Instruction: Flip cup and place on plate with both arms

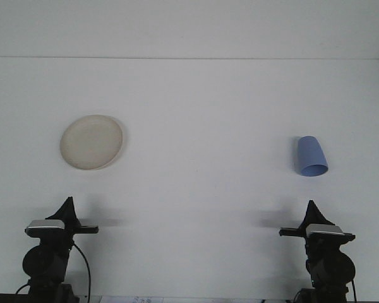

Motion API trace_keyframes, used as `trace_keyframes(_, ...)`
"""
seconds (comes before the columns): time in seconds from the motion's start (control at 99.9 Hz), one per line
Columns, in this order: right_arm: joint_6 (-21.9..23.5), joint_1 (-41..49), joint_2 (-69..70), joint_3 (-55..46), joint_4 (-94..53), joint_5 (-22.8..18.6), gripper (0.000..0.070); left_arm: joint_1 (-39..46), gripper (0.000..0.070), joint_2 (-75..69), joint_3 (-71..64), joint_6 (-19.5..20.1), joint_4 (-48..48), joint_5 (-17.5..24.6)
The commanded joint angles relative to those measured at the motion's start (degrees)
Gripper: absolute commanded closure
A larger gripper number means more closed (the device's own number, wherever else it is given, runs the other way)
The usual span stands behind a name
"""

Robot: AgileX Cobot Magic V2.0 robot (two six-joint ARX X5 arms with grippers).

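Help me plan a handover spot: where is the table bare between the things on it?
The widest bare patch is the middle, between the plate on the left and the blue cup on the right. The far strip behind both is bare too. The near corners are tighter, with the left gripper and right gripper there.
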Motion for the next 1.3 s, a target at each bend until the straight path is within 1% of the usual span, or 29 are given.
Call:
trace_keyframes(0.0,0.85,-0.13,0.0,-0.11,0.59,0.0,0.0694,0.09,0.0688,-0.09,-1.09,-0.48,0.59,-0.11)
trace_keyframes(0.52,0.81,-0.13,0.0,-0.11,0.61,0.02,0.0694,0.09,0.0688,-0.11,-1.09,-0.48,0.59,-0.11)
trace_keyframes(0.78,0.87,-0.13,0.0,-0.11,3.19,0.02,0.0694,0.09,0.0687,-0.11,-1.09,-0.48,0.59,-0.11)
trace_keyframes(0.901,4.92,-0.07,0.0,-0.11,3.48,-0.59,0.0694,0.09,0.0688,-0.11,-1.09,-0.48,0.59,-0.11)
trace_keyframes(0.991,11.72,-0.07,0.0,-0.11,3.17,-2.43,0.0694,0.09,0.0688,-0.11,-1.09,-0.48,0.59,-0.11)
trace_keyframes(1.051,14.99,-0.07,0.0,-0.11,3.61,-3.69,0.0694,0.09,0.0687,-0.11,-1.09,-0.48,0.59,-0.11)
trace_keyframes(1.231,22.84,-0.07,0.0,1.33,6.12,-4.11,0.0697,0.09,0.0688,-0.11,-1.09,-0.48,0.59,-0.11)
trace_keyframes(1.291,23.74,-0.09,0.13,3.91,5.09,-3.26,0.0697,0.09,0.0688,-0.11,-1.09,-0.48,0.59,-0.11)
